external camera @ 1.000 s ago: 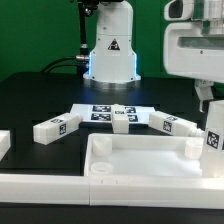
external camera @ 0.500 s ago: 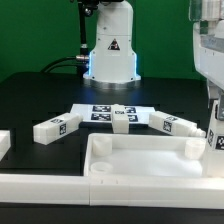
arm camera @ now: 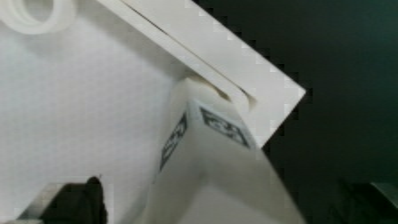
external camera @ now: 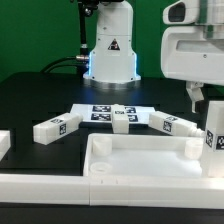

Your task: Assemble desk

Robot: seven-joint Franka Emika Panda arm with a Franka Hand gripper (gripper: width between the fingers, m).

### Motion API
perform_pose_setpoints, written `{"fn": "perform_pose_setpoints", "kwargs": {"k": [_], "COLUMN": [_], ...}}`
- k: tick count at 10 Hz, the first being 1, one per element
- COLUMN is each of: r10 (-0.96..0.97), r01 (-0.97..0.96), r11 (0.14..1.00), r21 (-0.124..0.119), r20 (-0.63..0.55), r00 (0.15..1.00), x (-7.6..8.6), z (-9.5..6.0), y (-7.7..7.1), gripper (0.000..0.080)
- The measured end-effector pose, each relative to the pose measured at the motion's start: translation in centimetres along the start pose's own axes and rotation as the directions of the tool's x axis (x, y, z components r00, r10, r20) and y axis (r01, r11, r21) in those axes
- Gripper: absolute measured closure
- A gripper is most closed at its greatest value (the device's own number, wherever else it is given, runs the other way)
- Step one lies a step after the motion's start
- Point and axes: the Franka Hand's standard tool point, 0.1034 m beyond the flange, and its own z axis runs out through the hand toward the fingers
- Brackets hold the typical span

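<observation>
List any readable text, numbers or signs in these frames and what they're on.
No words or numbers are readable.
Triangle warning sign: on the white robot pedestal; its symbol is too small to read.
Black-and-white square tags: on the marker board and the desk legs; patterns only, no text.

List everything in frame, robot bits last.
table: one, black, under everything.
desk panel: one, white, raised rim, behind the long white rail nearest the exterior camera.
lying legs: three, white with black-and-white tags, behind the panel: exterior view's left, middle by the marker board, exterior view's right.
upright leg: one, white, tagged, at the panel's corner on the exterior view's right.
marker board: one, white, tagged, flat behind the legs.
cropped white piece: one, exterior view's left edge; cannot tell what it is.
backdrop: green, rear.
pedestal: one, white, warning sticker, rear centre.
end effector: one, dark fingers, open, over the upright leg.
</observation>
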Motion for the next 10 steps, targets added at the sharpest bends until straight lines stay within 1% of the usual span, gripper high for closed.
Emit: {"fn": "perform_pose_setpoints", "kwargs": {"k": [2,3,4,5,6,7,8,9,10], "r10": [-0.108,-0.237,-0.468,-0.597,-0.636,-0.651,-0.646,-0.642,-0.598], "r01": [0.108,0.237,0.468,0.596,0.635,0.65,0.646,0.641,0.597], "r11": [0.994,0.971,0.883,0.802,0.772,0.759,0.763,0.766,0.801], "r21": [-0.001,-0.007,-0.019,-0.021,-0.032,-0.033,-0.033,-0.033,-0.032], "r20": [-0.001,-0.006,-0.019,-0.013,-0.005,-0.006,-0.005,-0.006,-0.007], "r00": [0.994,0.971,0.883,0.802,0.772,0.759,0.763,0.767,0.802], "x": [0.2,0.24,0.23,-0.04,-0.38,-0.17,-0.15,-0.15,-0.15], "z": [-0.01,-0.08,-0.24,-0.09,-0.07,-0.08,-0.07,-0.06,-0.05], "y": [0.12,0.11,-0.16,-0.26,-0.3,-0.19,-0.17,-0.17,-0.16], "gripper": [0.0151,0.0151,0.015,0.015,0.015,0.0181,0.0181,0.0359,0.0516]}}
